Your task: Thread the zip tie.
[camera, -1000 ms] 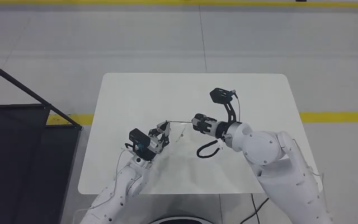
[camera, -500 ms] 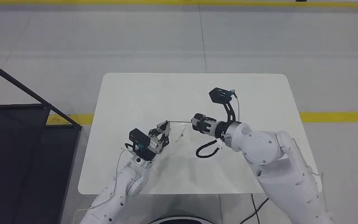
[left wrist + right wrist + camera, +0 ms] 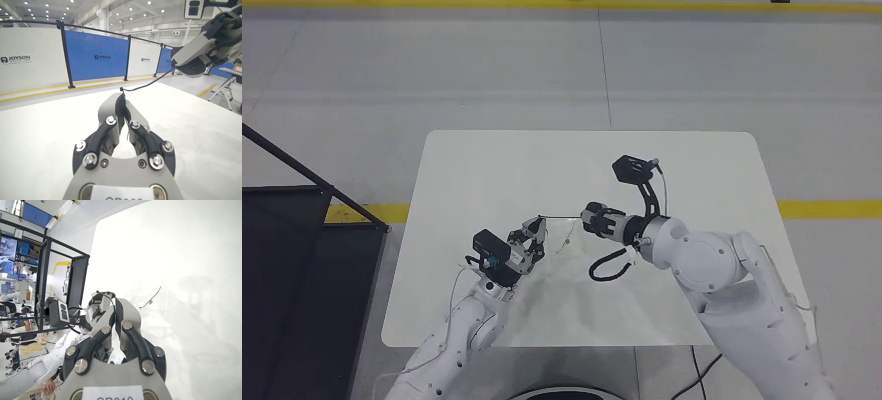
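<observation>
A thin black zip tie (image 3: pixel 562 219) is stretched between my two grippers above the white table (image 3: pixel 482 170). My left gripper (image 3: pixel 122 98) is shut on the end with the small square head (image 3: pixel 121 88), and a short tail hangs down between its fingers. From the head the strap (image 3: pixel 149 85) curves off to my right gripper (image 3: pixel 181 64), which is shut on the other end. In the right wrist view, the right gripper (image 3: pixel 115 306) pinches the strap (image 3: pixel 108 297), which leads to the left gripper (image 3: pixel 98 294) just beyond. In the top view, the left gripper (image 3: pixel 534 228) and right gripper (image 3: pixel 589 217) face each other near the table's middle.
A second, loose zip tie (image 3: pixel 151 299) with a small tag lies on the table just beside the grippers, seen in the top view as a faint line (image 3: pixel 567 238). A black frame with a dark panel (image 3: pixel 302 260) stands off the table's left side.
My right arm has shifted slightly to the left, toward the left gripper. The left gripper has kept still, and both stay shut on the zip tie.
</observation>
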Robot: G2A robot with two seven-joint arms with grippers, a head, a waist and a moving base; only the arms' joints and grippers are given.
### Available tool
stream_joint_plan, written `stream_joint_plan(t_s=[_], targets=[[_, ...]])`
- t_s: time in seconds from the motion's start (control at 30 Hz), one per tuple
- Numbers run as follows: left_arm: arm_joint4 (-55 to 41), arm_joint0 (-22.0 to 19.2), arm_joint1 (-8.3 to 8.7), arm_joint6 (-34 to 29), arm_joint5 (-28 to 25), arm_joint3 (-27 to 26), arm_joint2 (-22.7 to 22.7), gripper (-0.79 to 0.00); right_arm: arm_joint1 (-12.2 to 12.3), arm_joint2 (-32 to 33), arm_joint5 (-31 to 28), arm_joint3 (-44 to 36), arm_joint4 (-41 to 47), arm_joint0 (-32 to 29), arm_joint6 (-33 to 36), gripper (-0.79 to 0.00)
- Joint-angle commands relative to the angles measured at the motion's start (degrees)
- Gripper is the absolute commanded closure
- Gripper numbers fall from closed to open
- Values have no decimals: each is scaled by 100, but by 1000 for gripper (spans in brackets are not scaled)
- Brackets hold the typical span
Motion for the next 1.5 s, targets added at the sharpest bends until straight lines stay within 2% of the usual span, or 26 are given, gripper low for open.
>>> stream_joint_plan(t_s=[0.0,1.2,1.47], targets=[[0,0,0,0,0,0,0,0,-7,-29,5,2,-10,19,1,0],[0,0,0,0,0,0,0,0,-44,220,-692,-155,583,-337,-620,0],[0,0,0,0,0,0,0,0,-23,265,-901,-127,691,-330,-294,0]])
